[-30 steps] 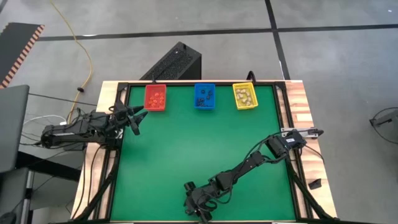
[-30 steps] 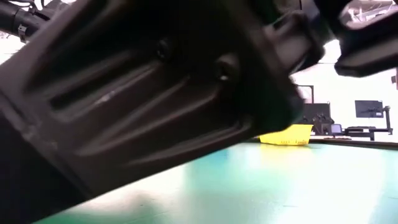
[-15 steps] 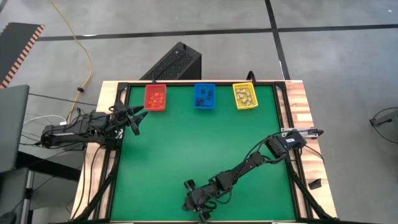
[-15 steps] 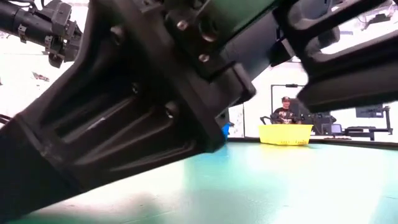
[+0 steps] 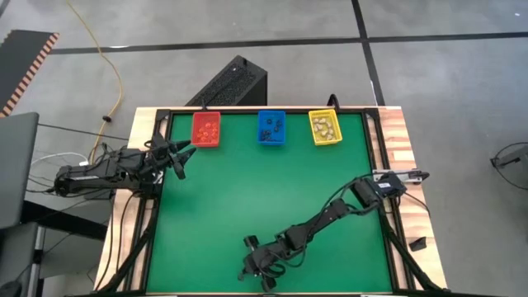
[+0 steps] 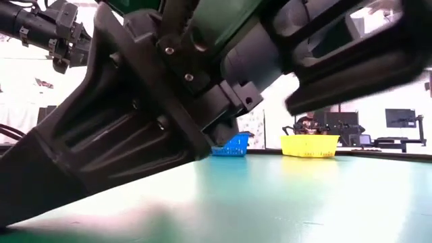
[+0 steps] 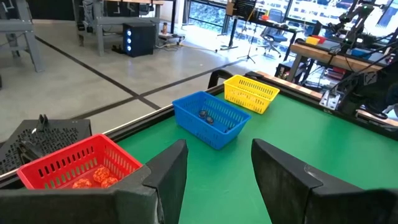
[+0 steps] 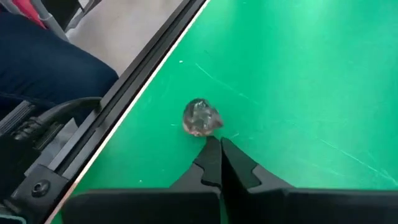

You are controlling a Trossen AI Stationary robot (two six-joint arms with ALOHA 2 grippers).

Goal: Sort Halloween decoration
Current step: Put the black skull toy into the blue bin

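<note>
My right claw point(image 8: 219, 144): fingers pressed together, tips meeting with nothing between them, low over the green mat near the table's front edge.
Trinket at my tips: a small pale grey-brown trinket point(image 8: 201, 117) lies on the mat just ahead of the closed tips; it looks free of them, though I can't be sure whether the tips brush it.
Trinket's place: close to the black rail point(image 8: 134, 87) along the table's near side, well apart from the three bins.
My right arm: stretched from its base at the right rail down to the front middle of the mat, the claw point(image 5: 262, 271) right by the front edge; seen from table height it fills most of the picture.
My left claw point(image 7: 217, 174): fingers standing well apart, holding nothing, hovering at the mat's left edge point(image 5: 175, 158) near the red bin.
Red bin point(image 5: 205, 129): far left of the row at the back edge, orange-brown trinkets point(image 7: 93, 177) inside.
Blue bin point(image 5: 271, 127): middle of the row, dark trinkets point(image 7: 206, 116) inside.
Yellow bin point(image 5: 325, 127): right end of the row, pale trinkets point(image 5: 325, 125) inside.
Green mat point(image 5: 247, 190): otherwise bare between the bins and my right claw.
Beyond the table: a person point(image 6: 307, 124) shows behind the yellow bin, and a dark-sleeved or trousered limb point(image 8: 43, 62) sits beside the near rail.
</note>
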